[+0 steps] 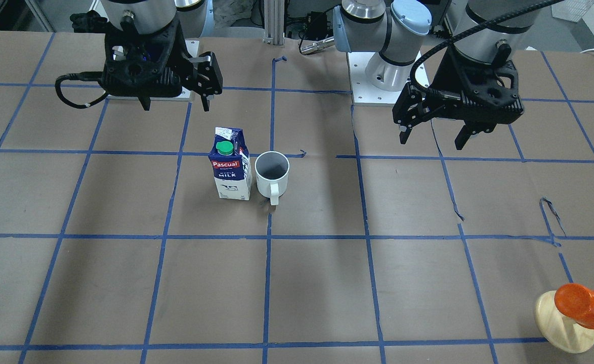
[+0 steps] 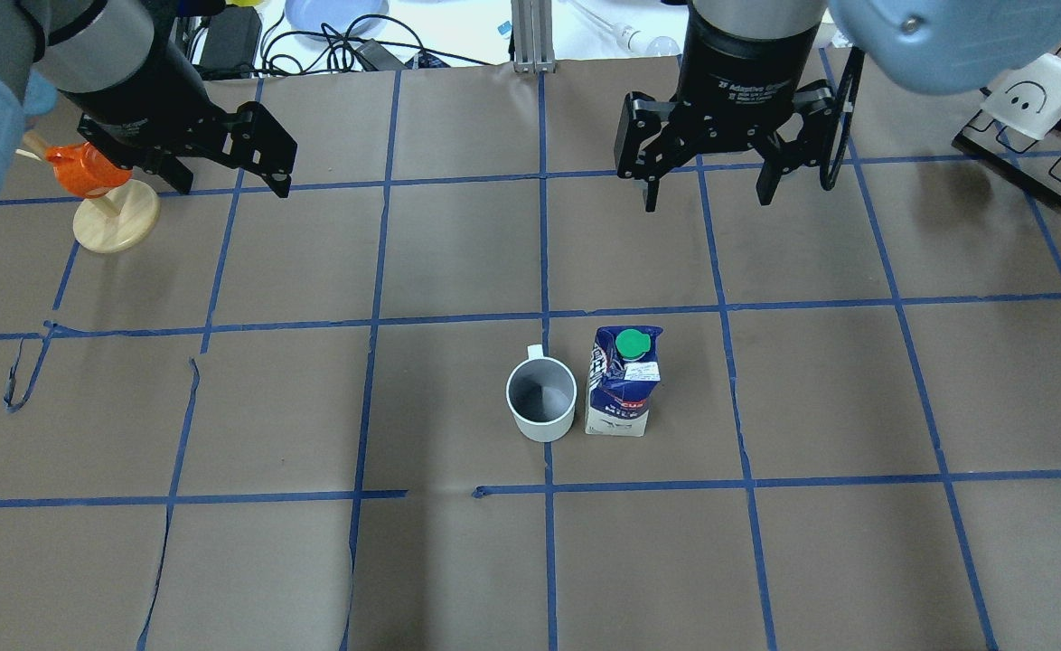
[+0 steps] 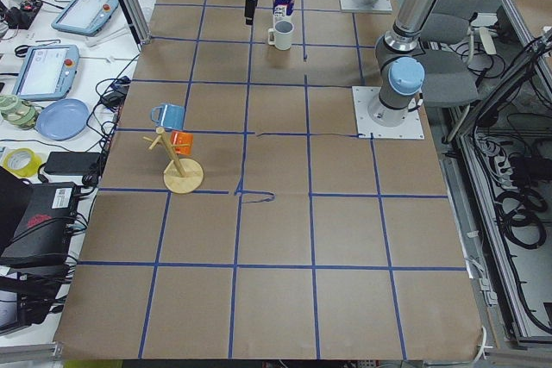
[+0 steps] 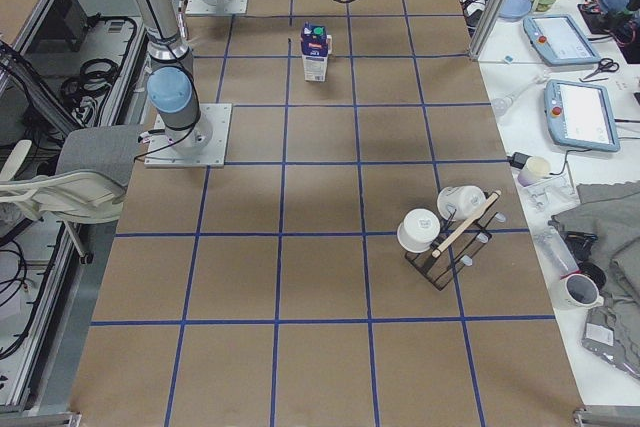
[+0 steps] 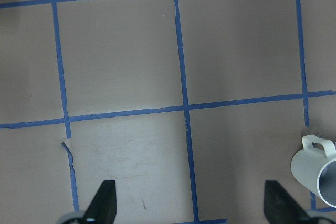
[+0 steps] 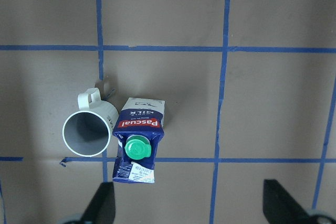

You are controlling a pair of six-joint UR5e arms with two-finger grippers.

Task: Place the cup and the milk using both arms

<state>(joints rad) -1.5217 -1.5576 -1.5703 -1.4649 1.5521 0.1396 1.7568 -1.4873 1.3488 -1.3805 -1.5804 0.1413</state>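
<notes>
The white cup (image 2: 541, 399) and the navy milk carton (image 2: 623, 384) stand upright side by side near the table's middle, almost touching. In the front view the cup (image 1: 271, 174) is right of the milk (image 1: 230, 164), handle toward the camera. My left gripper (image 2: 228, 185) is open and empty, hovering far from both, left of the cup. My right gripper (image 2: 707, 199) is open and empty above the table beyond the milk. The left wrist view shows the cup (image 5: 317, 169) at its right edge. The right wrist view shows the cup (image 6: 89, 129) and milk (image 6: 137, 140) below.
An orange cup on a wooden stand (image 2: 101, 194) sits near the far edge on my left. A black rack with white cups (image 2: 1037, 108) stands at the far right. Blue tape lines grid the brown table (image 2: 458, 561). Tablets and cables lie past the far edge.
</notes>
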